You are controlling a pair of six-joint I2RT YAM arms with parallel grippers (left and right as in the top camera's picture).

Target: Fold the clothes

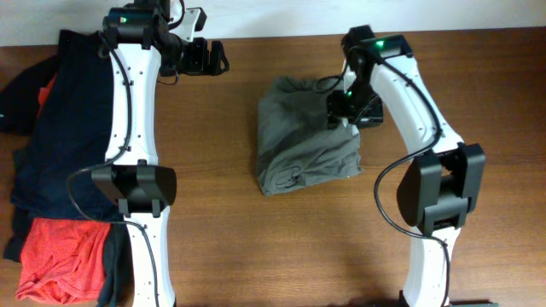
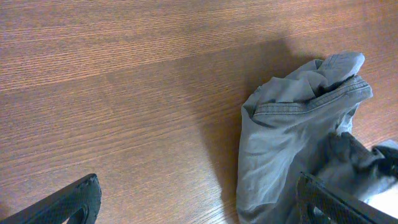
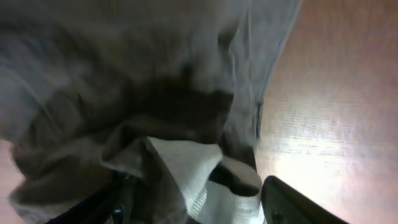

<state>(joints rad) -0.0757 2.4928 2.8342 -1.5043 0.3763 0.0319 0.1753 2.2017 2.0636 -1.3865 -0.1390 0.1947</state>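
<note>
The grey-olive shorts (image 1: 303, 136) lie bunched in a rumpled heap at the table's middle. They also show in the left wrist view (image 2: 292, 137), waistband seam up, and fill the right wrist view (image 3: 155, 81). My right gripper (image 1: 341, 109) is at the heap's right edge. Its jaws (image 3: 199, 199) are still partway open around a thick bunch of fabric and white pocket lining. My left gripper (image 1: 209, 58) is open and empty over bare wood, left of and behind the shorts, its fingers (image 2: 196, 199) wide apart.
A large navy-blue garment (image 1: 68, 128) lies along the table's left side under the left arm. An orange-red garment (image 1: 60, 256) lies at the front left. Bare wooden table (image 1: 213, 230) surrounds the shorts.
</note>
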